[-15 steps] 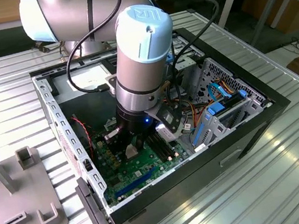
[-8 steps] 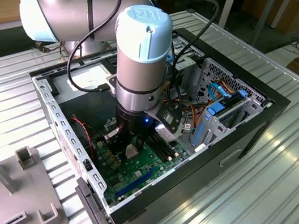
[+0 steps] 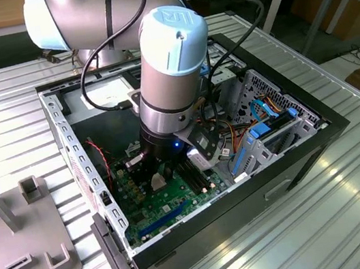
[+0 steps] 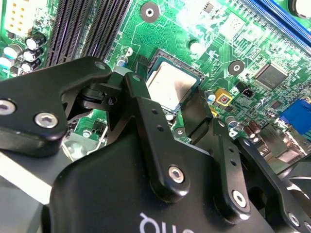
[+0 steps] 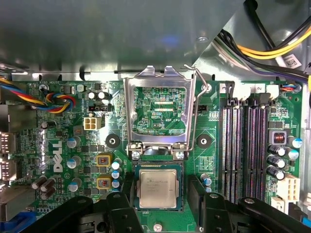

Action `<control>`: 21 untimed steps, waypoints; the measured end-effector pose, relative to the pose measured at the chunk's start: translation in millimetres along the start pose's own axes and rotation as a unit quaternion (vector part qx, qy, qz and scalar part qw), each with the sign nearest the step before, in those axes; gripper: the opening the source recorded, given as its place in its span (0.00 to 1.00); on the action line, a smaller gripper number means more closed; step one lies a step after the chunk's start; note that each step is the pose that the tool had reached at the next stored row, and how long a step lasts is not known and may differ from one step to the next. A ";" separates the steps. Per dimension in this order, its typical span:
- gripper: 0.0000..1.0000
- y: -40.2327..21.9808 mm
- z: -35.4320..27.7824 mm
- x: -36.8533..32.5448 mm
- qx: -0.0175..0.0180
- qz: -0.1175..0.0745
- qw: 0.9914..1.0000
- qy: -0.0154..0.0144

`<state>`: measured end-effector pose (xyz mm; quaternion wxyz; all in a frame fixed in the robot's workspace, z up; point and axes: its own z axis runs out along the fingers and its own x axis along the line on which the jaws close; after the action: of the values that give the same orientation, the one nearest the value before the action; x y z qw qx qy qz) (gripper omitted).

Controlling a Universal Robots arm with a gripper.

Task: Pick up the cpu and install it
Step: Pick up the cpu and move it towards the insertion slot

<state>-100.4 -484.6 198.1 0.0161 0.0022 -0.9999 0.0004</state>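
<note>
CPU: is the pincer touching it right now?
Cannot tell. In the first wrist view the pincer flanks the cpu closely on both sides, but no clear gap or contact shows; the second wrist view overlaps them.

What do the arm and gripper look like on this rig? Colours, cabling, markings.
Arm: silver-grey tubes, pale blue joint caps, black cable looped alongside. Gripper: matte black linkage fingers, silver screws, white lettering on its body.
</note>
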 end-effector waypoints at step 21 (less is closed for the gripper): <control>0.55 0.0 2.1 2.6 0.002 -0.017 1.000 -0.004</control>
<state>-103.1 -484.6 196.0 0.0124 0.0196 -0.9997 0.0018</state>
